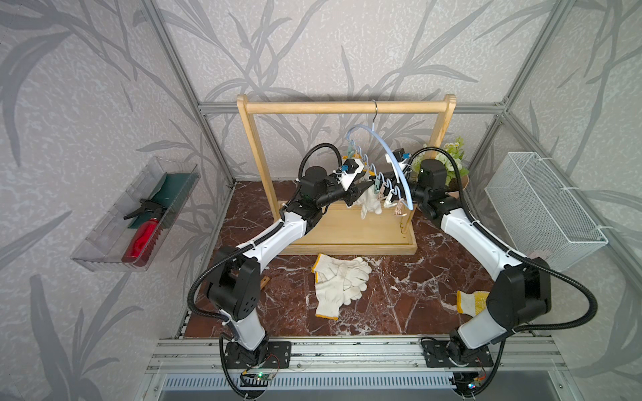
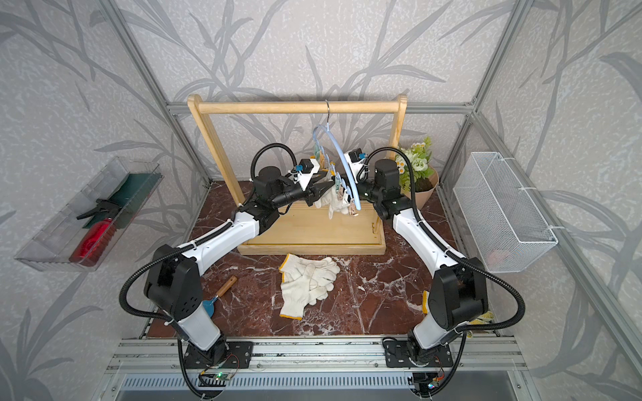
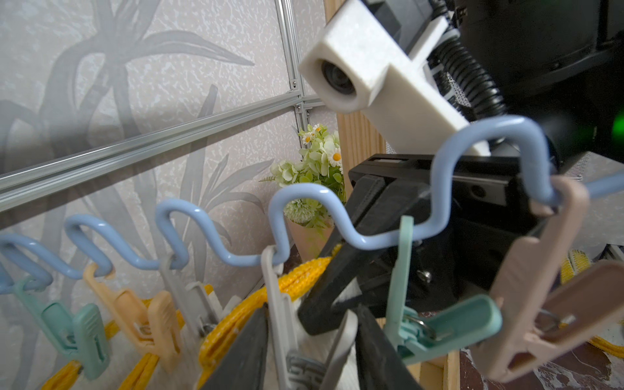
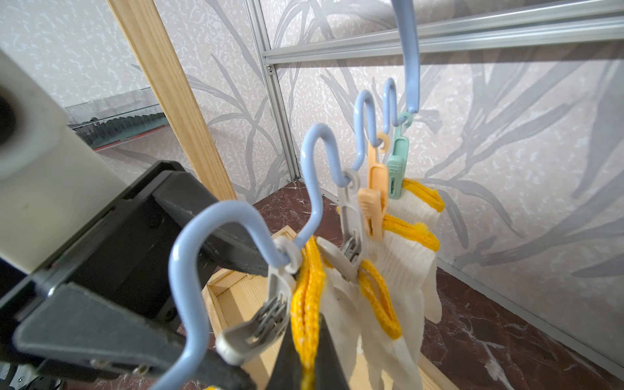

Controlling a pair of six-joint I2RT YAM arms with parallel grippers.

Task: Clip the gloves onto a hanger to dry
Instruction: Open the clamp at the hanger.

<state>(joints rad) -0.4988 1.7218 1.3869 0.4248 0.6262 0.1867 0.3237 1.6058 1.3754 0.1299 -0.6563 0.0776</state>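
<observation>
A blue wavy hanger (image 1: 399, 166) hangs from the wooden rack (image 1: 340, 107) with coloured clips along it. Several white gloves (image 4: 405, 256) with yellow cuffs hang from the mint, orange and grey clips. My right gripper (image 4: 307, 364) is shut on the yellow cuff of another glove (image 4: 305, 304), held right beside a grey clip (image 4: 280, 270). My left gripper (image 3: 304, 354) is closing on that grey clip (image 3: 287, 337), one finger on each handle. More gloves (image 1: 342, 283) lie piled on the marble table in front of the rack.
A yellow-patterned glove (image 1: 470, 300) lies by the right arm. A flower pot (image 1: 451, 163) stands behind the rack's right post. A wire basket (image 1: 542, 208) hangs on the right wall and a clear tray (image 1: 104, 243) with a red spray bottle on the left. A wooden-handled tool (image 2: 224, 286) lies front left.
</observation>
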